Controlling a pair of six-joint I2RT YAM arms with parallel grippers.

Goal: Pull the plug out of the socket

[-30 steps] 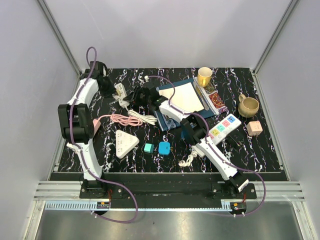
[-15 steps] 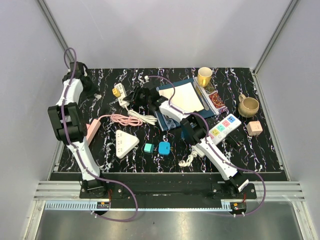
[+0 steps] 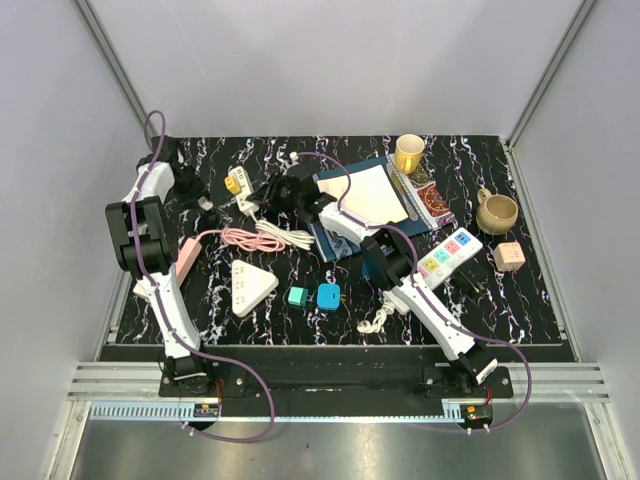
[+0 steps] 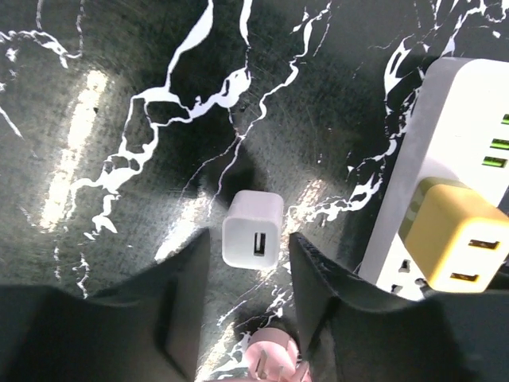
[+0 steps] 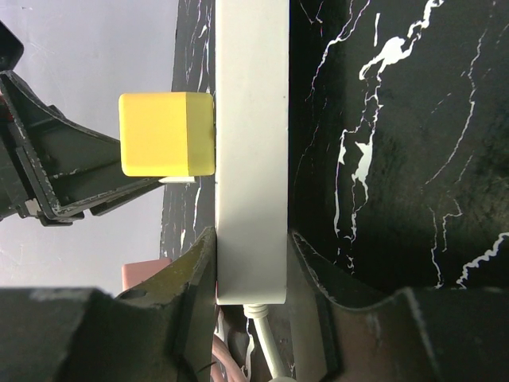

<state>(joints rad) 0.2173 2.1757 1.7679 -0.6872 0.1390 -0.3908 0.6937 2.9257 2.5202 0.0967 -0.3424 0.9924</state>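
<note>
A white power strip [image 3: 244,197] lies at the back left with a yellow plug [image 3: 233,183] in it. My right gripper [image 3: 270,195] is shut on the strip's cord end; in the right wrist view the strip [image 5: 250,151] sits between the fingers and the yellow plug [image 5: 167,134] sticks out to its left. A small white USB charger [image 4: 253,239] lies loose on the table, apart from the strip [image 4: 457,143]. My left gripper [image 4: 250,253] is open just above it, a fingertip on each side. In the top view the charger [image 3: 207,203] lies beside the left gripper [image 3: 195,190].
A pink plug [image 4: 274,362] and coiled pink and white cords [image 3: 265,238] lie near the strip. A pink strip [image 3: 187,258], a white triangular socket [image 3: 252,283], teal and blue cubes [image 3: 329,296], a notebook [image 3: 365,195], cups [image 3: 409,153] and a coloured strip [image 3: 450,255] lie around.
My left gripper left the power strip, swung out to the far left, then came back down. The white charger is off the strip and lies on the table. The right arm stayed put.
</note>
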